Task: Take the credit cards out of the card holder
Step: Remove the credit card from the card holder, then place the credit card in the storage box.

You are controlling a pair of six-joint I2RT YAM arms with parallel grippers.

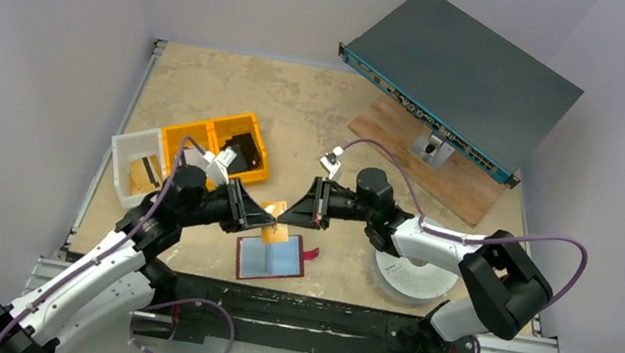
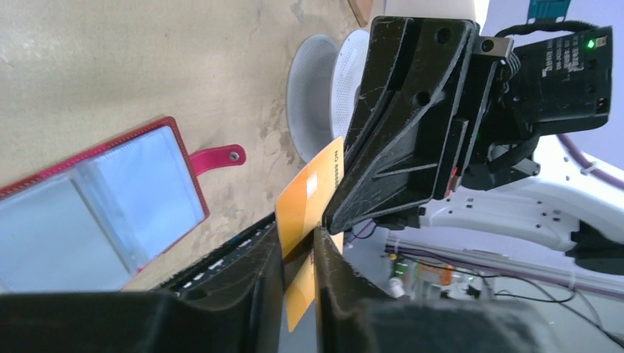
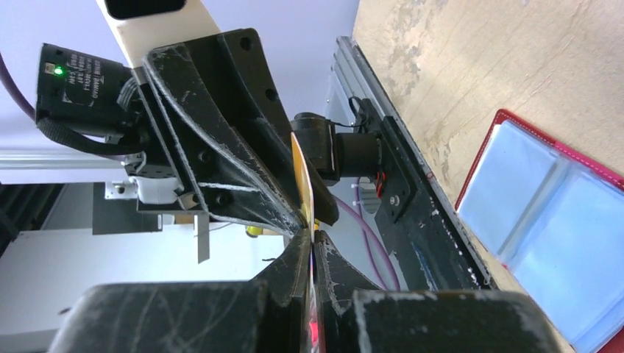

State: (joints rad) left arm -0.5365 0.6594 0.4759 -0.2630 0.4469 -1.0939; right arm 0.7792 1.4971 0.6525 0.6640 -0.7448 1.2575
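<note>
The dark red card holder [image 1: 270, 258] lies open on the table, its pale blue-grey inside facing up; it also shows in the left wrist view [image 2: 110, 198] and the right wrist view [image 3: 544, 213]. A golden-yellow credit card [image 1: 274, 225] hangs in the air just above it, between both grippers. My right gripper [image 1: 294, 218] is shut on the card's edge [image 3: 297, 173]. My left gripper [image 1: 266, 218] has the card [image 2: 302, 206] between its fingers, with a narrow gap still showing between the jaws. The pale blue-grey cards cannot be told apart from the holder's sleeves.
Yellow bins [image 1: 218, 147] and a white bin [image 1: 138, 166] stand at the left, behind my left arm. A white reel [image 1: 411, 277] lies under my right arm. A grey rack unit [image 1: 462, 72] rests on a wooden board [image 1: 442, 173] at the back right.
</note>
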